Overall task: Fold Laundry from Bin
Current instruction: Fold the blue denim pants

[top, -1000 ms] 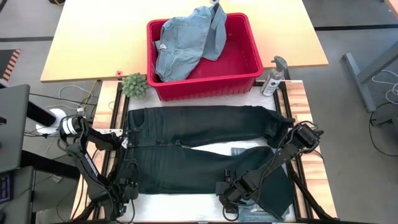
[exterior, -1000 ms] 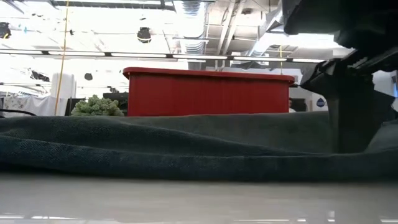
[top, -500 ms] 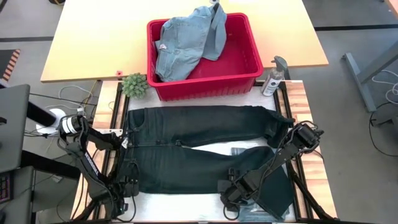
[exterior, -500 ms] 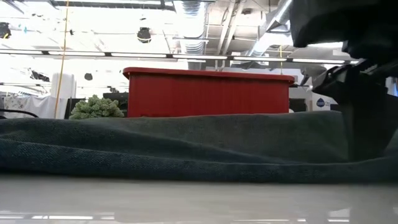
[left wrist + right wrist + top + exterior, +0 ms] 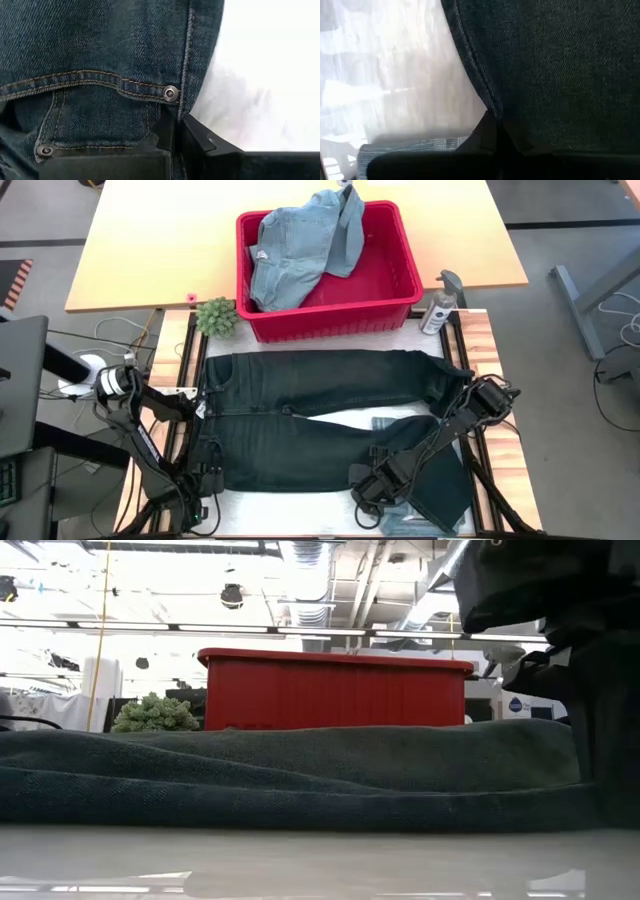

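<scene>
Along the near table edge, both pinched shut on the dark jeans (image 5: 320, 415): left gripper (image 5: 207, 478) at waistband, right gripper (image 5: 368, 488) mid-leg. Jeans lying crosswise, in front of red bin (image 5: 400, 300).

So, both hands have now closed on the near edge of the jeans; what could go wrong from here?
1. The left hand pinches only the seam edge of the dark jeans by a rivet; it may slip when lifted.
2. The right hand also grips just the seam edge, so the fold could come out uneven.
3. A folded striped piece underneath might be dragged along.
</scene>
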